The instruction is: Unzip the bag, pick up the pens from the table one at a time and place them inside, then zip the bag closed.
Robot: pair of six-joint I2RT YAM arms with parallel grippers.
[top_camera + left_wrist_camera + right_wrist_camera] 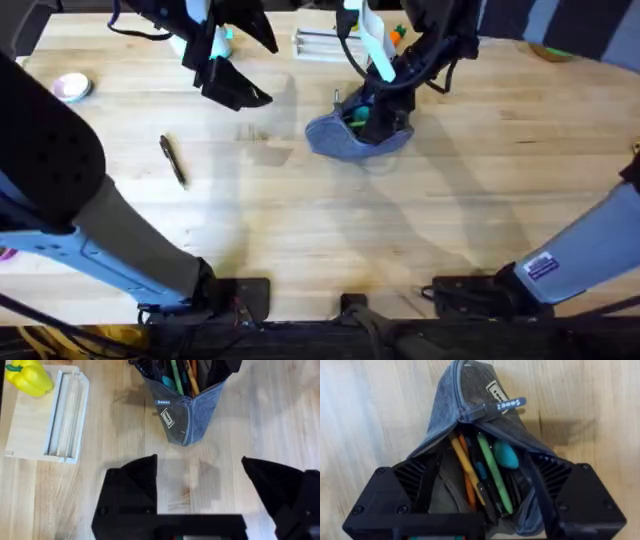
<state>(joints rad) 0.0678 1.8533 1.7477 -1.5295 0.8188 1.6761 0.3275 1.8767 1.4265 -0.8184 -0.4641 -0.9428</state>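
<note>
**Nearly there: pouch open and loaded, one pen left on the boards**

Well, look at the denim pencil pouch (pixel 358 135), sitting just right of centre in the upper half of the overhead frame. It is unzipped, mouth gaping, and the right wrist view looks straight into it: a green pen (pixel 493 471), an orange one (pixel 465 472) and a teal-capped one (pixel 506 454) are lying inside, with the metal zipper pull (pixel 496 407) parked at the far end of the opening. So I'd call the unzipping done and most of the loading done too.

The right gripper (pixel 378 108) is at the pouch, its black fingers spread wide, one on either side of the open mouth, clamping nothing that I can make out. It looks to be bracing the bag open or just letting go of a pen.

The left gripper (pixel 232 88) hangs over the upper left of the wooden table (pixel 300 230), jaws wide apart and empty, with the pouch a little beyond it in its own wrist view.

What's left? One dark pen (pixel 173 160) lies alone on the table at mid-left of the overhead frame, well apart from the bag. By my reckoning that one goes in, then the zip gets run shut.
</note>
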